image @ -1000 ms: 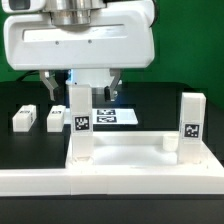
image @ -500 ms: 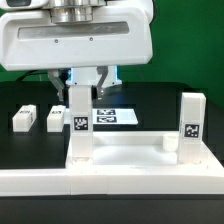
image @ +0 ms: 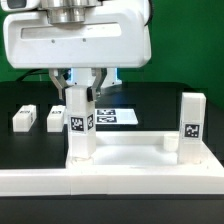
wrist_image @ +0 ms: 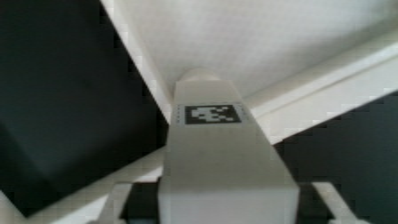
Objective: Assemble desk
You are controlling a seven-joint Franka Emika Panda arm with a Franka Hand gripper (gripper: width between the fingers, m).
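The white desk top (image: 130, 150) lies flat on the black table, and a square leg (image: 80, 125) stands upright at its corner on the exterior view's left. My gripper (image: 78, 88) comes down from above and is shut on that leg's upper end, one finger on each side. In the wrist view the tagged leg (wrist_image: 222, 150) fills the space between the fingers (wrist_image: 134, 205), with the desk top (wrist_image: 267, 40) beyond it. A second leg (image: 192, 125) stands upright at the corner on the exterior view's right. Two loose legs (image: 23, 117) (image: 55, 118) lie on the table.
A long white rail (image: 100, 185) runs along the front and bends up the exterior view's right side, against the desk top. The marker board (image: 112, 116) lies flat behind the held leg. A green backdrop closes off the rear.
The fingers stood wide of the leg a second ago and have closed onto its sides. The leg now appears turned slightly, showing two tagged faces.
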